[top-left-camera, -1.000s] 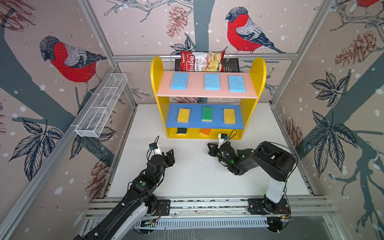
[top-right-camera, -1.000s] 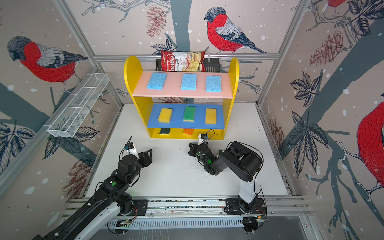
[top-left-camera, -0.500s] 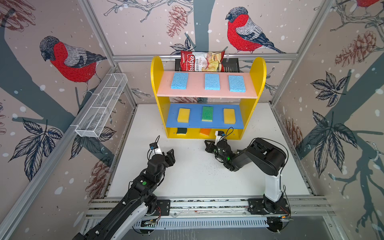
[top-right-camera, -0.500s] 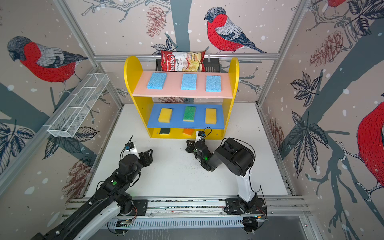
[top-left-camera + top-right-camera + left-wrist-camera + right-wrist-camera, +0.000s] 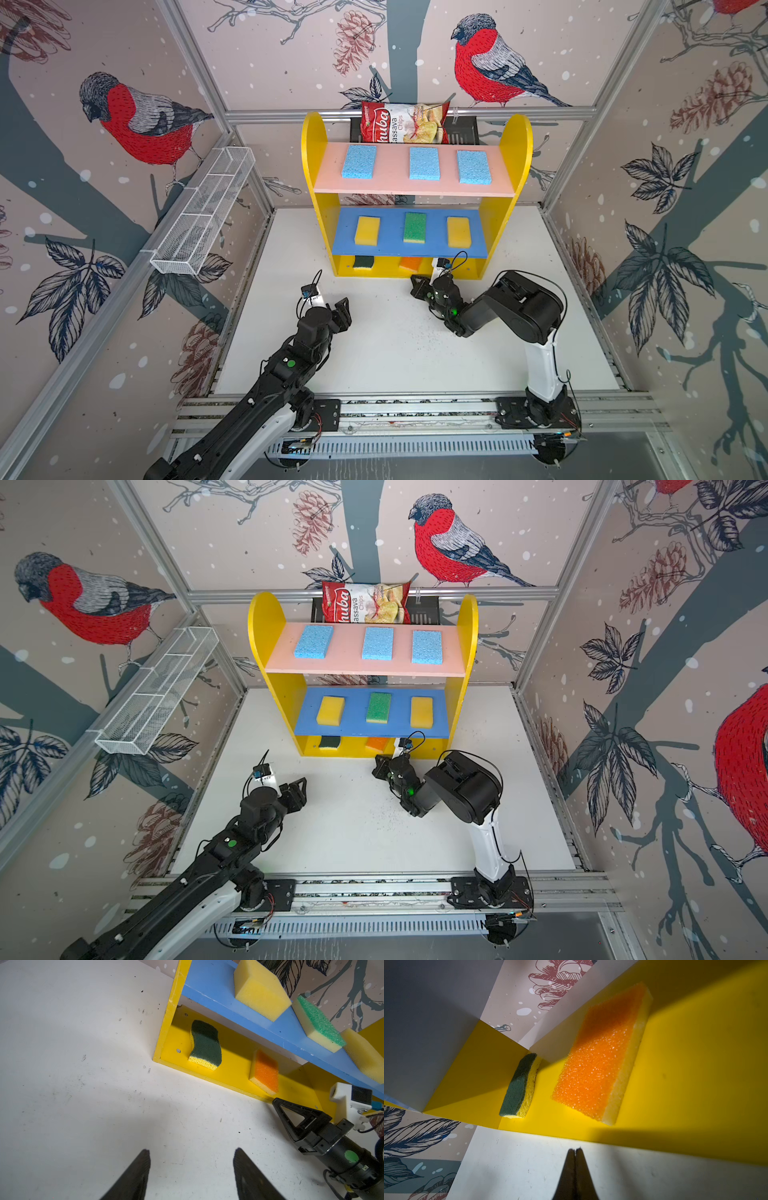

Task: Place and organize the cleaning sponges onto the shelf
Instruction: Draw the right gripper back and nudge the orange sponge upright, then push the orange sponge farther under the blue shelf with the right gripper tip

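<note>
- Eight sponges (image 5: 424, 163) lie in rows on the shelf (image 5: 516, 158), with the orange-topped sponge (image 5: 593, 1059) on its bottom tier.
- The right gripper (image 5: 575, 1150), jaws pressed together and empty, points at it, while the left gripper (image 5: 191, 1150) hangs spread and empty.
- The foam is probably light and squashy, so pinch gently across the short sides.

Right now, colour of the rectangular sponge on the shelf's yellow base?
Sponge: orange top over yellow foam; clearest in right wrist view.
</note>
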### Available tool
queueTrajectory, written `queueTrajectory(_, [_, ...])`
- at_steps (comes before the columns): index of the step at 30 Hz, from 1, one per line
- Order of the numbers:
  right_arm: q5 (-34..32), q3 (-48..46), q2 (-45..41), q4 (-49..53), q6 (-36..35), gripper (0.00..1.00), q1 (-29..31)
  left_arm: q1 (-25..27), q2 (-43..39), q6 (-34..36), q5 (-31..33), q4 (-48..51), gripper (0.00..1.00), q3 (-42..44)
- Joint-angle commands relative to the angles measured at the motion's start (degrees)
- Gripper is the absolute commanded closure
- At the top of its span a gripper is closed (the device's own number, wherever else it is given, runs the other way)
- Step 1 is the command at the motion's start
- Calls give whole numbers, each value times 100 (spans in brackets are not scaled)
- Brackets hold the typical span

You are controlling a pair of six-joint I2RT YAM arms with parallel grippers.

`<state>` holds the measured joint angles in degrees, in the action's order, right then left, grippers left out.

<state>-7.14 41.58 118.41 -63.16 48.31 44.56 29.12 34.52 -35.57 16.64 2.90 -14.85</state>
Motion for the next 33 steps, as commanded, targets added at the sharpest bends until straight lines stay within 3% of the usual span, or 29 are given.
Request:
queueTrajectory(1, [-45,73,100,-205,116,98,-26,1,24,28,22,-289,35,26])
queueTrajectory(21, [-225,192,403,-298,393,98,-166,-3,192,-47,-41,-403,35,110])
queueTrajectory(33, [-604,213,253,221,576,98,-201,5,144,-119,15,-340,35,64])
